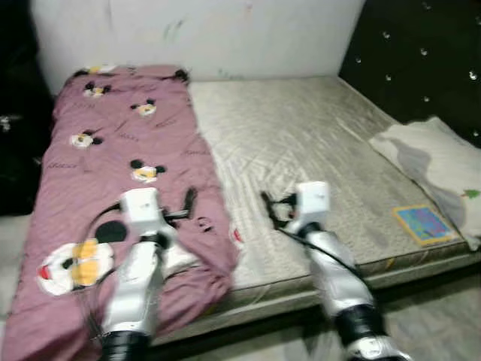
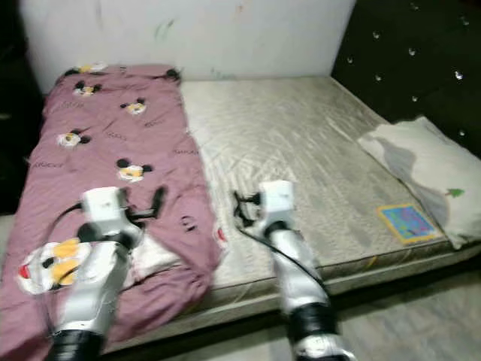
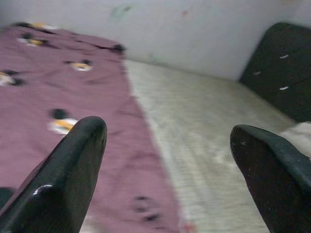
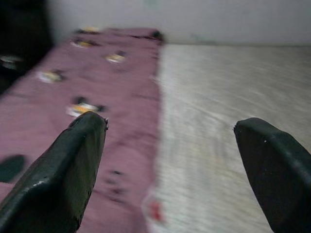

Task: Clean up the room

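A pink cartoon-print sheet (image 1: pixel 120 180) covers the left strip of the bed (image 1: pixel 316 158), its long axis running from the near side toward the wall. The left gripper (image 1: pixel 188 203) hovers over its near end, fingers spread wide; the right gripper (image 1: pixel 268 204) hangs over bare mattress just beside the sheet's edge, also spread, so the left arm looks nearer

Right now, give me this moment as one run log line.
left gripper: open, over pink blanket | right gripper: open, over bare mattress | pillow: at headboard end | holding: nothing
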Controlling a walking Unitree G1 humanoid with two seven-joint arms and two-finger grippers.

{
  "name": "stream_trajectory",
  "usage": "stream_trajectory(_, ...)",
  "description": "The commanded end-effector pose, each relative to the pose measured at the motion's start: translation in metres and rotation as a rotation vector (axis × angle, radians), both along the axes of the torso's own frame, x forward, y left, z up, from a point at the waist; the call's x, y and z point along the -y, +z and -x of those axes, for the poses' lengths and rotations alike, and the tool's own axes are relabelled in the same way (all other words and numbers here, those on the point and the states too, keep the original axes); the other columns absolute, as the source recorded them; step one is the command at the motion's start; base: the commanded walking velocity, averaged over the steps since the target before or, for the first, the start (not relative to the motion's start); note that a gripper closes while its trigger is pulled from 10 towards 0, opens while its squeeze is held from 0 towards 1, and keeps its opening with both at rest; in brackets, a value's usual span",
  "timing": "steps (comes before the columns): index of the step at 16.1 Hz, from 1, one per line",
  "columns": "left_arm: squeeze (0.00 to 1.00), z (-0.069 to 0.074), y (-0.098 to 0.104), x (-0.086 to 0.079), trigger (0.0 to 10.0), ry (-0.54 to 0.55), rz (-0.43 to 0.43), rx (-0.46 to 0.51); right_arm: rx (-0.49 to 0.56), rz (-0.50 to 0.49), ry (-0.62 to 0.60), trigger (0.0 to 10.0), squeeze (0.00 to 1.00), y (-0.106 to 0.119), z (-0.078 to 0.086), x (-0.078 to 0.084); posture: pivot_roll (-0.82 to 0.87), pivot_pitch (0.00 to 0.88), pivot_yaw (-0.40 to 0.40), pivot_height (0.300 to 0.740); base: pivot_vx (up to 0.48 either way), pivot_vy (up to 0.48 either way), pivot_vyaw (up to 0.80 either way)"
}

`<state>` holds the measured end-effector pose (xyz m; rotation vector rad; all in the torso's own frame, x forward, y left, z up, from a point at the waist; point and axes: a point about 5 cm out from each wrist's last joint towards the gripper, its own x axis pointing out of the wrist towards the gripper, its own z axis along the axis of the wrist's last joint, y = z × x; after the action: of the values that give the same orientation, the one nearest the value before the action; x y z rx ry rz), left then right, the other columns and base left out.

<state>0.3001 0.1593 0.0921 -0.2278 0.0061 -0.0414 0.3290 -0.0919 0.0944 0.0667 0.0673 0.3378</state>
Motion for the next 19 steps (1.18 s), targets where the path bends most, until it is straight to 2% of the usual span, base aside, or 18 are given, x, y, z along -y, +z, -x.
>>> stream_trajectory(1,0.00,-0.0022,0.0028,0.0057,10.0,-0.013,-0.003,0.001,0.017,0.014,-0.019,10.0,0.00,0.0037,-0.0023,0.0086,0.04,0.000,-0.046,0.740,0.000,0.480,0.00)
stream_trajectory(11,0.00,-0.0019,0.0013,0.0064,10.0,-0.007,0.001,-0.010,0.007,0.016,-0.019,10.0,0.00,0.0023,-0.0018,0.0098,0.04,0.000,-0.048,0.740,0.000,0.480,0.00)
stream_trajectory(15,0.00,-0.0015,0.0053,0.0093,10.0,-0.029,-0.002,0.019,0.014,0.029,-0.005,10.0,0.00,0.0025,-0.0015,0.0082,0.04,0.000,-0.049,0.740,0.000,0.000,0.00)
stream_trajectory(17,0.00,-0.0008,0.0066,0.0115,10.0,-0.048,0.002,0.035,0.010,0.032,-0.013,10.0,0.00,0.0015,-0.0015,0.0089,0.04,0.000,-0.049,0.740,0.000,0.000,0.62)
stream_trajectory(19,0.00,-0.0007,0.0066,0.0118,10.0,-0.054,0.005,0.038,0.003,0.024,-0.019,10.0,0.00,0.0008,-0.0018,0.0097,0.04,0.000,-0.049,0.740,0.000,0.000,0.00)
